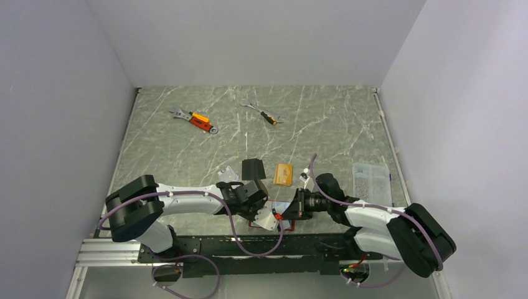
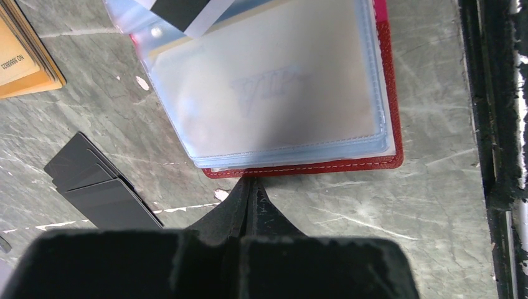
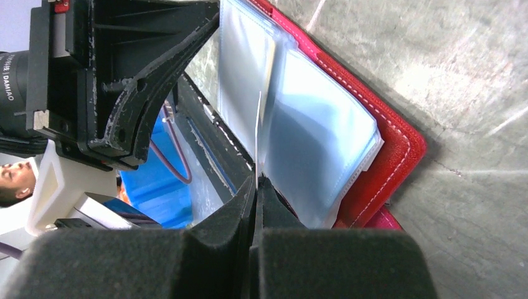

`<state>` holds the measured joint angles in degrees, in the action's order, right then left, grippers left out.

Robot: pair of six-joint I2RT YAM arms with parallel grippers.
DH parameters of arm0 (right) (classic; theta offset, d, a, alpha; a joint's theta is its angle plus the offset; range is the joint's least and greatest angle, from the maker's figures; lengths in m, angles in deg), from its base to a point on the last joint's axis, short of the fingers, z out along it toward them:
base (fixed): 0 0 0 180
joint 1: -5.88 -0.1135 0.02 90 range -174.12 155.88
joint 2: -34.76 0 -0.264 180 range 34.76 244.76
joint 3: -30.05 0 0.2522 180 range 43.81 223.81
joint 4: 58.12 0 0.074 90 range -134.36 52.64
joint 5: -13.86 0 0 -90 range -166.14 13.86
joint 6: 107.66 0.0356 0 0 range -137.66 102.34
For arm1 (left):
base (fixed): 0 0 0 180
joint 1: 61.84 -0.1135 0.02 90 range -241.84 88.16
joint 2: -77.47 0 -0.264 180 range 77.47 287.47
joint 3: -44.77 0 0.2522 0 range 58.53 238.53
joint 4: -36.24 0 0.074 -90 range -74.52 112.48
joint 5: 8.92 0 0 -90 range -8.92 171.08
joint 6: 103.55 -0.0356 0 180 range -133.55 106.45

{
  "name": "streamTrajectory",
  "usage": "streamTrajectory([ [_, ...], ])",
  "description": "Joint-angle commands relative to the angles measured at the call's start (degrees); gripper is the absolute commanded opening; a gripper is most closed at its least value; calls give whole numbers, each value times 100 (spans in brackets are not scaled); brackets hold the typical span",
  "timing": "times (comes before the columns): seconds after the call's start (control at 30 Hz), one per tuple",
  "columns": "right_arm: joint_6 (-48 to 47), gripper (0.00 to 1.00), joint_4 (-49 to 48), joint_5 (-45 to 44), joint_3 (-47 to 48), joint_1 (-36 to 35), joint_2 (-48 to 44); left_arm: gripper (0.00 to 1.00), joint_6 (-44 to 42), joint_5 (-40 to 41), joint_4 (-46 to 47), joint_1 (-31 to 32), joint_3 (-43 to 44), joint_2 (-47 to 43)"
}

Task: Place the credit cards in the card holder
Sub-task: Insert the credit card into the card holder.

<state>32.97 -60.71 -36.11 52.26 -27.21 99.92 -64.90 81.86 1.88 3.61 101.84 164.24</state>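
Both sets of fingers are clenched tight. The left fingers [image 2: 251, 190] bring their tip right up to the red edge of the card holder [image 2: 348, 165], which lies open on the bench [image 2: 429, 205] between the two arms, pale pockets up. A grey striped card [image 2: 180, 9] shows at the pockets' far end. The right fingers [image 3: 256, 187] hold a thin card, edge-on, over the pockets. Orange cards [image 2: 22, 59] and black cards [image 2: 93, 180] lie on the bench beside the holder.
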Motion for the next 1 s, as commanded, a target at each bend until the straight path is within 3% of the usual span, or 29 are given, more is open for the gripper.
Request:
streamTrajectory([
  [0.0, 187, 0, -636, 186, -117, 3, 84, 0, -21, -25, -164, -15, -120, 33],
  [0.97, 107, 0, -758, 122, 250, -13, 699, 0, -42, -25, -149, -15, -191, -26],
])
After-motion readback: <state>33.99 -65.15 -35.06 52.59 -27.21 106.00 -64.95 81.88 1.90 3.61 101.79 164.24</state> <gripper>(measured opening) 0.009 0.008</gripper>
